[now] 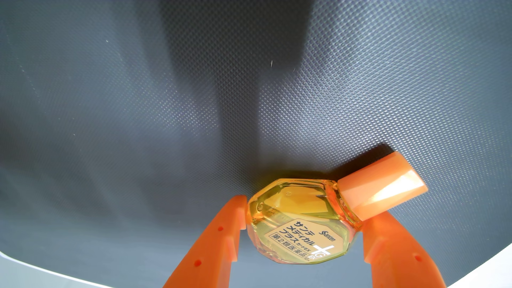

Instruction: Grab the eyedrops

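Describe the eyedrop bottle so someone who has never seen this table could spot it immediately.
Start from the dark textured mat covering the table in the wrist view. Low on it, two orange fingers of the gripper close around the eyedrop bottle. It is a clear, faceted bottle of yellow liquid with a pale orange cap and a tan label, the one see-through thing there.

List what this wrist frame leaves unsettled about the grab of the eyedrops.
- Gripper base: cut off by the wrist view's bottom edge.
- Right finger contact with the eyedrop bottle: hidden under the bottle's orange cap.
- Lift: no way to tell whether the bottle rests on the dark mat or hangs just above it.
- Small print on the label: too fine to read.
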Controlling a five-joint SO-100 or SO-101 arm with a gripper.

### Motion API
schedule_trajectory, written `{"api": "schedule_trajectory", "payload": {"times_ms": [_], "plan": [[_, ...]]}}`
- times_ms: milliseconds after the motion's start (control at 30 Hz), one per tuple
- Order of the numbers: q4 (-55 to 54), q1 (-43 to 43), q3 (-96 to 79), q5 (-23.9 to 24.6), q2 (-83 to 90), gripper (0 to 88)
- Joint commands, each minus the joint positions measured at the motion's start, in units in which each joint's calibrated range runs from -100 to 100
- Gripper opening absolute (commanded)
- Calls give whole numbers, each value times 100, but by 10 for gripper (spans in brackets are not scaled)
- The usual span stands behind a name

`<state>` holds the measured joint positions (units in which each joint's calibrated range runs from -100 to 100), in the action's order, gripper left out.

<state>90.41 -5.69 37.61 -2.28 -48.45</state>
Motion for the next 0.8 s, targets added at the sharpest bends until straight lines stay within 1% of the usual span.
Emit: {"api": "schedule_trajectory", "payload": {"times_ms": [0, 133, 233, 567, 767], "plan": [[7, 12, 62, 21, 26, 124], [-19, -4, 71, 31, 77, 79], [-28, 4, 71, 105, 85, 9], [59, 37, 80, 115, 111, 6], [717, 54, 413, 89, 535, 6]]}}
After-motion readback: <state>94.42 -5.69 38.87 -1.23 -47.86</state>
